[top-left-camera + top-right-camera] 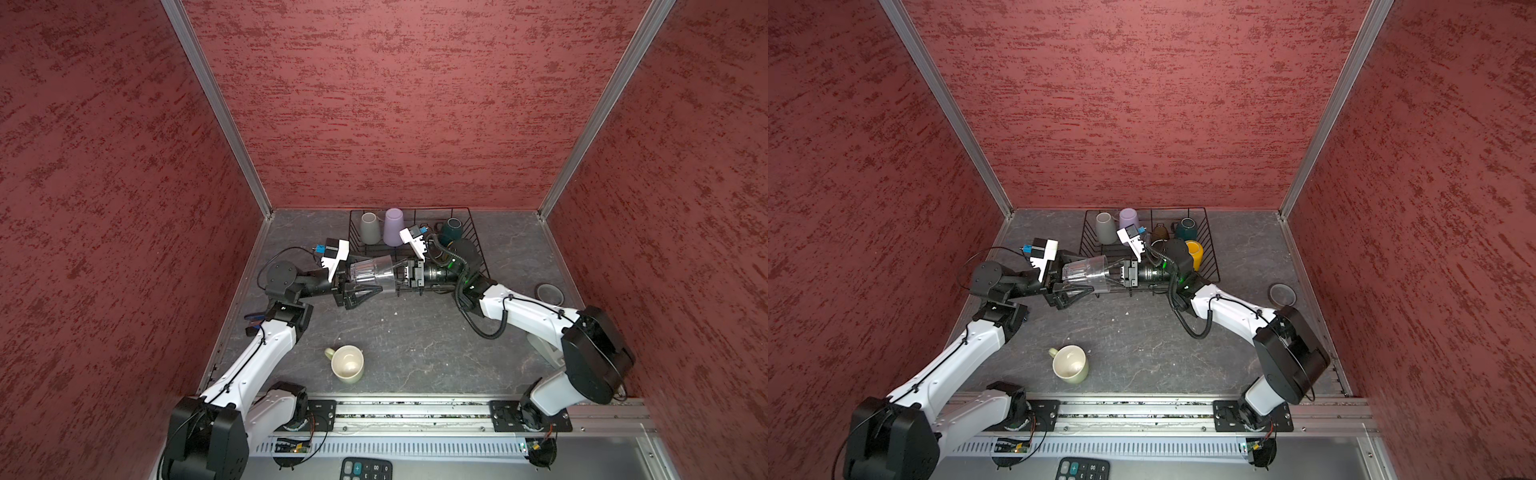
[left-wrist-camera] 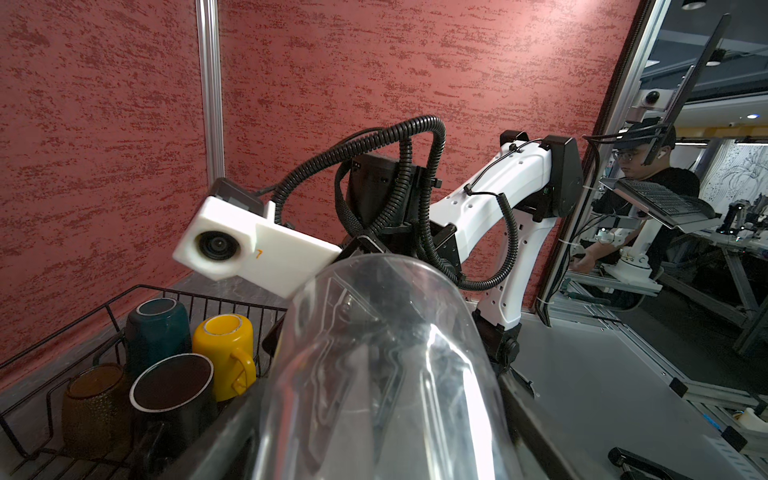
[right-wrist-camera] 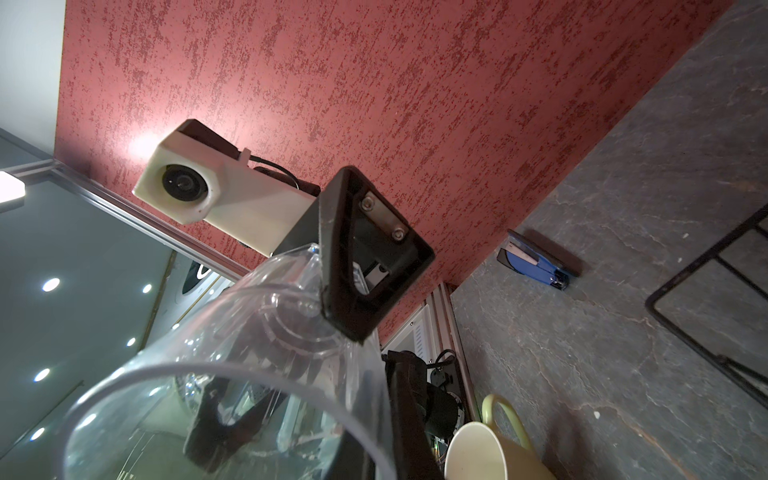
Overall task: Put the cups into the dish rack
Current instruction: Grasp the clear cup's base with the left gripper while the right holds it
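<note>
Both arms reach in from the near rail and meet above the middle of the table, just in front of the dish rack (image 1: 476, 245). The left arm runs far along the left side, bends at the elbow and turns its wrist to the right. The right arm stretches left and far, with its wrist level over the rack's near edge and pointing left.

Between them the clear glass (image 1: 372, 274) lies on its side in the air, base to the left and mouth to the right. The right gripper (image 1: 1113, 276) is pinched tight on the glass's rim. The left gripper (image 1: 358, 282) has its jaws spread wide either side of the base. One finger touches the base, but whether the pair actually grips cannot be told.

In the rack, upside down, stand a grey mug (image 1: 369, 228), a lilac tumbler (image 1: 392, 226), a brown mug (image 1: 1158, 232), a teal mug (image 1: 451, 230), a yellow mug (image 1: 1195, 251) and a black mug (image 2: 172, 382). A pale-green mug (image 1: 348, 363) sits mouth up on the near table, well apart from the rack.
</note>
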Controlling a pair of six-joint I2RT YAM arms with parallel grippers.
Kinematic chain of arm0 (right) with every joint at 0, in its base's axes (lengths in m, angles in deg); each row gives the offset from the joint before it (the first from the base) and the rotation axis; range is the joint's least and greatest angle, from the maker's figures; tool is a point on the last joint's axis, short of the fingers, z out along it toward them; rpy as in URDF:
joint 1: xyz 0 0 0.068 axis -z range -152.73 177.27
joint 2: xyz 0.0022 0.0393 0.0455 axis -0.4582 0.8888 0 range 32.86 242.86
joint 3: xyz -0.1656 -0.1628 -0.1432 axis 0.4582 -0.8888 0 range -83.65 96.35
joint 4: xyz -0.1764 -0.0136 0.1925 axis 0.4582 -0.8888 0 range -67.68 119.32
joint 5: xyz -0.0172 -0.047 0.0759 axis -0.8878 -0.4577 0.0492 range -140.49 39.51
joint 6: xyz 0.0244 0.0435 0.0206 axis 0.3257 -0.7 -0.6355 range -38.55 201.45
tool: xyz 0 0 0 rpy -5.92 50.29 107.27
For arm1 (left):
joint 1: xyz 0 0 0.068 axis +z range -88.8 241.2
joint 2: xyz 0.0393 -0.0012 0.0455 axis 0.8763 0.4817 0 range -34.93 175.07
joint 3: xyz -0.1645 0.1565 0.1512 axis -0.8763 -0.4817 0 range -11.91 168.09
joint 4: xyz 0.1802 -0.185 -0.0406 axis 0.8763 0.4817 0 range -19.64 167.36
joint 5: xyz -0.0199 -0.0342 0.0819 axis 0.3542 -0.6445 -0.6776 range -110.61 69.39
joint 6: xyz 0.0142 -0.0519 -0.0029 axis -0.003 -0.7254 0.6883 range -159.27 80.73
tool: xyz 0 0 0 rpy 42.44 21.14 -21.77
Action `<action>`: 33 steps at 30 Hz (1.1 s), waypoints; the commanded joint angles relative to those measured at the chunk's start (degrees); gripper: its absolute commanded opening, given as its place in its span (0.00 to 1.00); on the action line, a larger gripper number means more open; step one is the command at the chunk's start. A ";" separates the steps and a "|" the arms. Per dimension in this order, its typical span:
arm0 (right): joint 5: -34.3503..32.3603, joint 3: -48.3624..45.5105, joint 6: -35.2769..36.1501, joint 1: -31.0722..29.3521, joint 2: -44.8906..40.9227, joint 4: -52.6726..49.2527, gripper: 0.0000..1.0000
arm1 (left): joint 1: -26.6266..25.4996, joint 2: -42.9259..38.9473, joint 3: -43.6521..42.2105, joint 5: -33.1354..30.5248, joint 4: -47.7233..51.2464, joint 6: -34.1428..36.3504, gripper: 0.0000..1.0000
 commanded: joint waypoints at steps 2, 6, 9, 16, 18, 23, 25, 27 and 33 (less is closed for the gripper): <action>1.98 2.81 -1.99 -0.75 0.69 5.80 0.00 | -0.44 -0.13 5.02 0.73 12.72 4.21 0.71; 2.36 3.17 -2.79 -0.85 1.10 6.75 0.00 | -0.45 -0.09 5.17 0.52 11.89 2.95 0.54; 2.19 3.43 -2.77 -0.86 1.15 6.70 0.00 | -0.38 -0.78 4.88 -0.29 11.49 2.50 0.36; 1.07 3.53 -1.80 -0.84 0.67 4.58 0.20 | 0.20 -3.60 4.41 -3.32 12.04 3.46 0.00; 0.79 3.16 -1.73 -0.72 0.31 3.84 0.24 | 0.47 -4.61 4.06 -4.53 11.63 3.55 0.00; -1.64 2.43 1.43 0.29 -1.90 -2.07 0.37 | 0.61 -6.61 3.50 -6.13 11.06 4.80 0.00; -3.49 2.79 4.17 0.83 -3.02 -6.68 0.42 | 0.61 -7.14 3.34 -7.07 10.75 5.17 0.00; -6.23 2.91 6.48 1.98 -4.33 -11.32 0.47 | 0.67 -7.42 3.44 -7.79 10.53 5.36 0.00; -26.27 5.35 19.94 6.34 -11.42 -39.80 0.61 | 0.27 -6.70 11.46 -13.74 31.87 12.75 0.00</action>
